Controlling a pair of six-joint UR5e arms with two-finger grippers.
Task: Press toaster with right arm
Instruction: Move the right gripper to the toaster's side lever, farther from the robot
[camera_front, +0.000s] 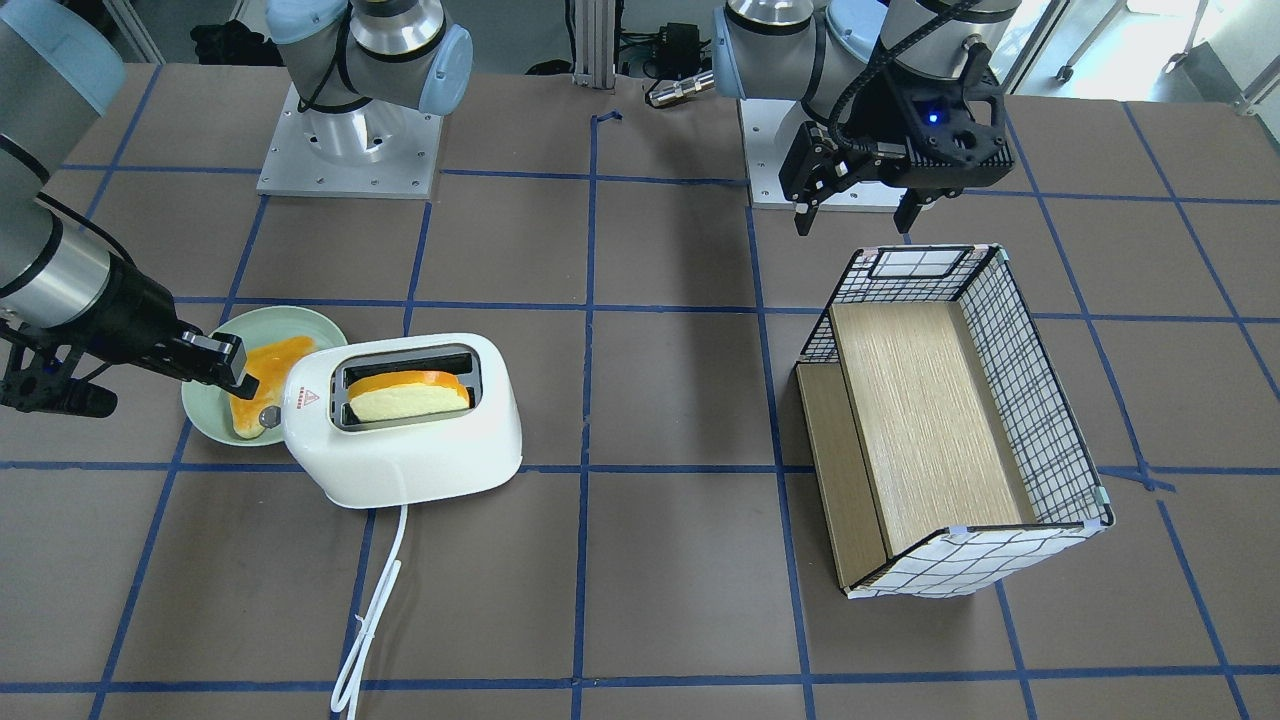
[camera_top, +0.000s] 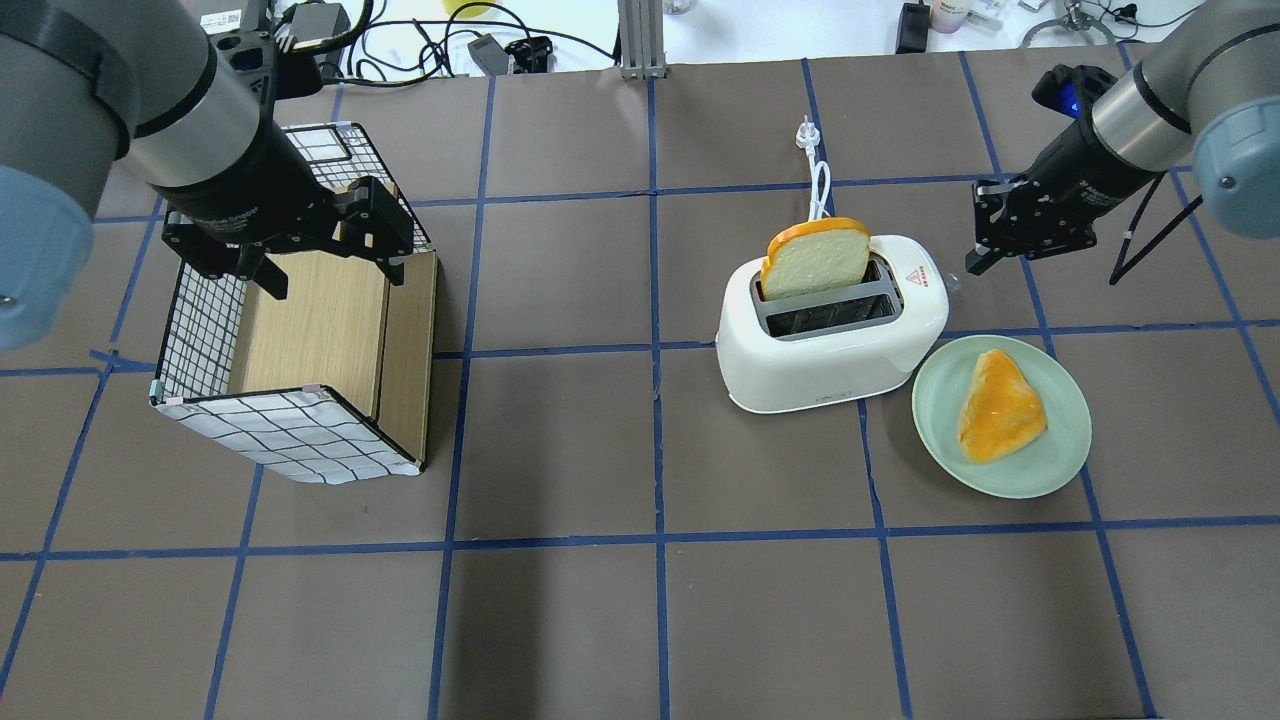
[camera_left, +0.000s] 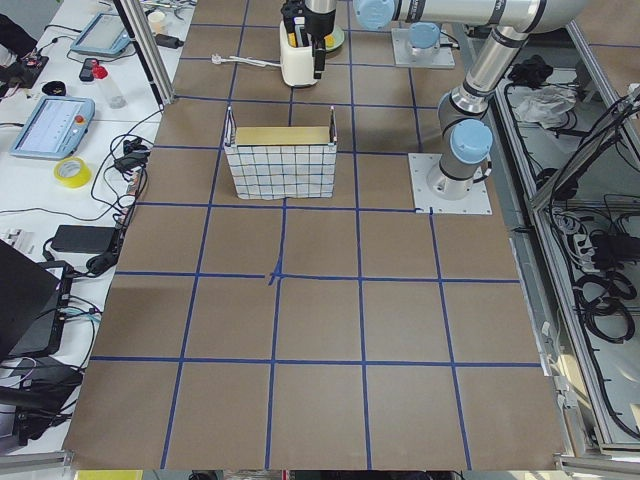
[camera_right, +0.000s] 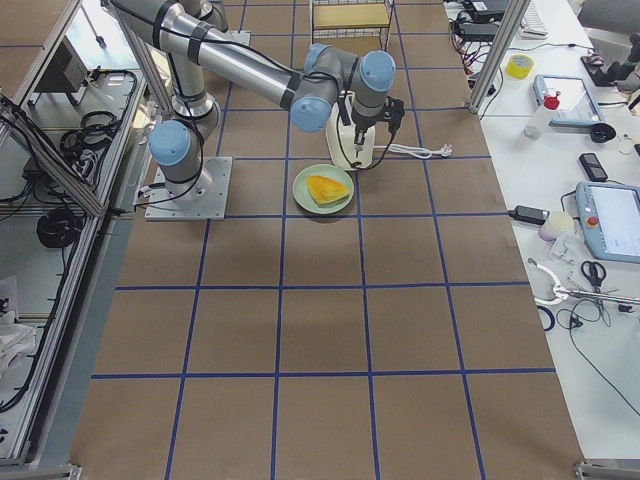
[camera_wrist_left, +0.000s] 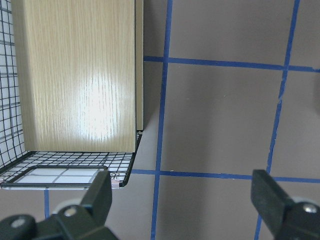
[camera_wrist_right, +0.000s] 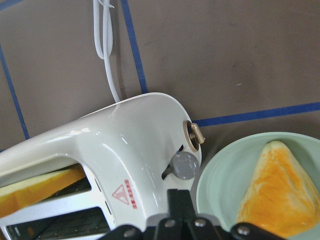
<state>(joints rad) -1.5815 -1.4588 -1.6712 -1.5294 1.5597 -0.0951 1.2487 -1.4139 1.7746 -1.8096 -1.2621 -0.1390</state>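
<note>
Right claw (camera_front: 230, 370), fingers together, just beside the toaster (camera_front: 420, 450) at its knob end; left claw (camera_front: 855, 222), fingers apart, above the wire basket (camera_front: 1040, 400).

Brown table (camera_left: 320, 330) with a blue tape grid. Checked wire basket (camera_left: 280, 168) stands past the middle, wood panel inside. White toaster (camera_left: 296, 66) at the far end, with its cord (camera_left: 245, 62) running toward the bench side and a green plate (camera_left: 338, 40) just behind. Black gripper (camera_left: 317, 50) overlaps the toaster; too small to read its jaws or tell whose it is. Near left arm (camera_left: 468, 145) rises from its base plate. On the side bench are a tablet (camera_left: 55, 125) and a yellow tape roll (camera_left: 72, 172).
</note>
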